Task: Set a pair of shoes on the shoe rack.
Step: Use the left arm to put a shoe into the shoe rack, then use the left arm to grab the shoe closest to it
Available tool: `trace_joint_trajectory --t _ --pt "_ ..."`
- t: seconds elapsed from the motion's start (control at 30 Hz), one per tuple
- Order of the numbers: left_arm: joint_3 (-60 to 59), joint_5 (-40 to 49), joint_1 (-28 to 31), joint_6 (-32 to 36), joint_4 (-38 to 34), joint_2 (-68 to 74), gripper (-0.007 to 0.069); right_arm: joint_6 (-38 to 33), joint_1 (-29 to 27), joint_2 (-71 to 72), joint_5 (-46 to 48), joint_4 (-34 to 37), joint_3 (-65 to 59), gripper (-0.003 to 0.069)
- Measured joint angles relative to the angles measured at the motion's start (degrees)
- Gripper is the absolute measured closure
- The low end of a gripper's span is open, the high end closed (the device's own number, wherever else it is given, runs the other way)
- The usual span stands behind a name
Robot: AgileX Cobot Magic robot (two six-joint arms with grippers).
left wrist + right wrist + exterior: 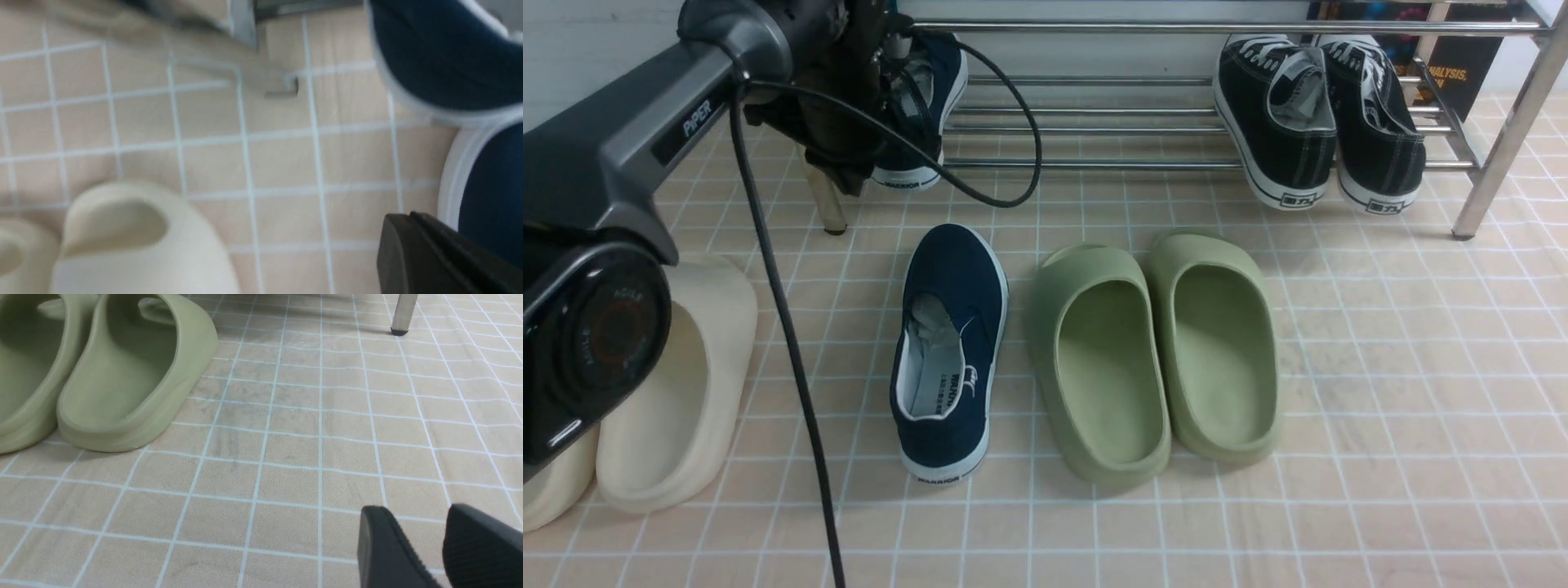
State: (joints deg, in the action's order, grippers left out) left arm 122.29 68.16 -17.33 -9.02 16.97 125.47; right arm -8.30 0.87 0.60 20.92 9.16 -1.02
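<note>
Pinching check, left fingers [425, 253]: pressed together or all but. Navy canvas shows just beside them in the wrist view. Whether a fold of it is caught between them, cannot tell.
Rack shoe [947, 65]: navy slip-on at the left end of the shoe rack [1094, 163], mostly hidden behind the left arm.
Likely reason: I judge this shoe has been set down there, well apart from the black sneakers [1282, 114] at the right end.
Right fingers [384, 547]: spread with nothing between them, low over the tiled floor [286, 457] near the green slippers [122, 375]. Seemingly idle.
Floor shoe [952, 343]: the second navy slip-on, upright on its sole in front of the rack, just beside the green slippers.
Rack shoe heading: heel with the "WARRIOR" mark toward the robot, toe toward the back. Long axis runs across the bars.
Floor shoe heading: toe toward the rack, heel toward the robot. Long axis runs fore-aft, toe a shade right, so it looks lined up for a straight carry.
</note>
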Motion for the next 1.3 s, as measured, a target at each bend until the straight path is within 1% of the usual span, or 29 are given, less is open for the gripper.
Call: trace_joint_trajectory --t 0.07,0.17,0.33,0.4,0.5,0.57,0.7,0.73,0.77,0.93,1.03,1.1,1.17,1.27,1.3 --pt "0.0 1.7 0.0 1.0 -0.4 -1.8 0.0602 0.0 0.0 0.0 0.0 0.0 0.0 0.0421" --pt "0.0 2.5 0.1 3.0 -3.7 -6.7 0.0601 0.0 0.0 0.0 0.0 0.0 0.0 0.0421" --pt "-2.9 2.5 0.1 9.0 -14.8 -14.7 0.0591 0.0 0.0 0.0 0.0 0.0 0.0 0.0421" --pt "-7.6 2.5 0.1 11.8 -19.9 -17.8 0.0589 0.0 0.0 0.0 0.0 0.0 0.0 0.0421" --pt "-16.0 2.3 0.1 14.3 -24.5 -21.3 0.0587 0.0 0.0 0.0 0.0 0.0 0.0 0.0421" --pt "-25.5 -0.5 0.1 15.1 -27.4 -23.8 0.0586 0.0 0.0 0.0 0.0 0.0 0.0 0.0421" --pt "-40.0 -5.5 0.1 16.0 -28.7 -25.3 0.0585 0.0 0.0 0.0 0.0 0.0 0.0 0.0421" --pt "-40.0 -5.7 0.1 16.0 -28.7 -25.3 0.0585 0.0 0.0 0.0 0.0 0.0 0.0 0.0421" --pt "-43.2 -6.5 0.1 16.3 -28.1 -25.3 0.0583 0.0 0.0 0.0 0.0 0.0 0.0 0.0421" --pt "-45.6 -7.7 0.1 16.8 -25.7 -25.0 0.0580 0.0 0.0 0.0 0.0 0.0 0.0 0.0421" --pt "-45.7 -10.5 0.1 16.0 -25.3 -24.2 0.0566 0.0 0.0 0.0 0.0 0.0 0.0 0.0421" --pt "-45.7 -12.5 0.1 15.7 -25.4 -23.6 0.0546 0.0 0.0 0.0 0.0 0.0 0.0 0.0421" --pt "-45.7 -14.4 0.1 15.5 -26.1 -23.1 0.0506 0.0 0.0 0.0 0.0 0.0 0.0 0.0421" --pt "-45.7 -15.8 0.1 15.5 -27.6 -22.2 0.0397 0.0 0.0 0.0 0.0 0.0 0.0 0.0421" --pt "-45.7 -15.8 0.1 15.5 -27.6 -22.2 0.0397 0.0 0.0 0.0 0.0 0.0 0.0 0.0421"
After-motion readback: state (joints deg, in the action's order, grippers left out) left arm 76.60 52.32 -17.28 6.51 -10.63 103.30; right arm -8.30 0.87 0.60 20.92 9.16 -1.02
